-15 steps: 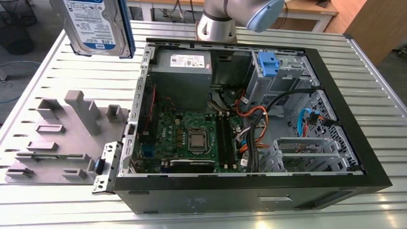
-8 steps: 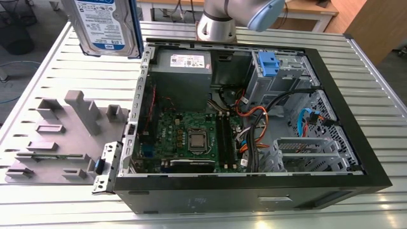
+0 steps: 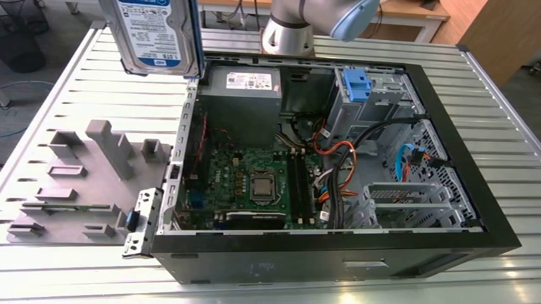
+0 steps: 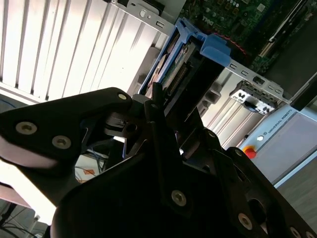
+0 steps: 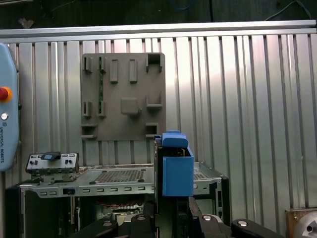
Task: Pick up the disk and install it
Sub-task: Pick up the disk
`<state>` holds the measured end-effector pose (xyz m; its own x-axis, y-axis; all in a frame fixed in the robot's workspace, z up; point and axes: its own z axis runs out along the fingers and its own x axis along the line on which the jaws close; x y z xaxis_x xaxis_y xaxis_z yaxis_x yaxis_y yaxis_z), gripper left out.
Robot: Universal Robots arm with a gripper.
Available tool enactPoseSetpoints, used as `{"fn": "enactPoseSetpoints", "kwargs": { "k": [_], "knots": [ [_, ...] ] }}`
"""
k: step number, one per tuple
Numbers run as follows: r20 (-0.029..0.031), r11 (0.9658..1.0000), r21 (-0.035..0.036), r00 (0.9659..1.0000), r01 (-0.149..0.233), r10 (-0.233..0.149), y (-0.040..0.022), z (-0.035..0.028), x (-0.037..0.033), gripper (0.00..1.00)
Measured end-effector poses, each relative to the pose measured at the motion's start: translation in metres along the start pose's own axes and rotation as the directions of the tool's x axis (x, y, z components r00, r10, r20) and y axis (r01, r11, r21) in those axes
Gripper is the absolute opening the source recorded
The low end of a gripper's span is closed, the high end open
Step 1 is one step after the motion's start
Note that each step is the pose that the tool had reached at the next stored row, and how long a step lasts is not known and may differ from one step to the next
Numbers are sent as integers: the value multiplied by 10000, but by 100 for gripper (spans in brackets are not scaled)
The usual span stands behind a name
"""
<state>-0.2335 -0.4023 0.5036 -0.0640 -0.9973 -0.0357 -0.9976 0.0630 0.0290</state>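
We see the disk (image 3: 159, 30) with a white and blue label and a blue edge. The gripper (image 4: 159, 101) is black. The table (image 3: 507, 145) is shiny silver with long stripes. The computer case (image 3: 338, 269) is black outside. Inside we see a green board (image 3: 253, 183) and orange, blue and black wires (image 3: 331, 152). The tray (image 3: 76, 183) is plain grey. The button (image 5: 5, 93) is red.

Ribbed bare-metal table (image 3: 507, 158), matt grey fixture plate (image 3: 85, 190), disk (image 3: 159, 44) with glossy label (image 3: 151, 22) (blue plastic bracket (image 5: 177, 173))
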Motion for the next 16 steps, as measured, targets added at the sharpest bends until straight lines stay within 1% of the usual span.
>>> {"fn": "enactPoseSetpoints", "kwargs": {
  "k": [9,16],
  "knots": [
    [0,10000,0,10000,0,0,-221,-6,-14,35],
    [0,10000,0,10000,0,0,-406,-11,-26,35]
  ]
}}
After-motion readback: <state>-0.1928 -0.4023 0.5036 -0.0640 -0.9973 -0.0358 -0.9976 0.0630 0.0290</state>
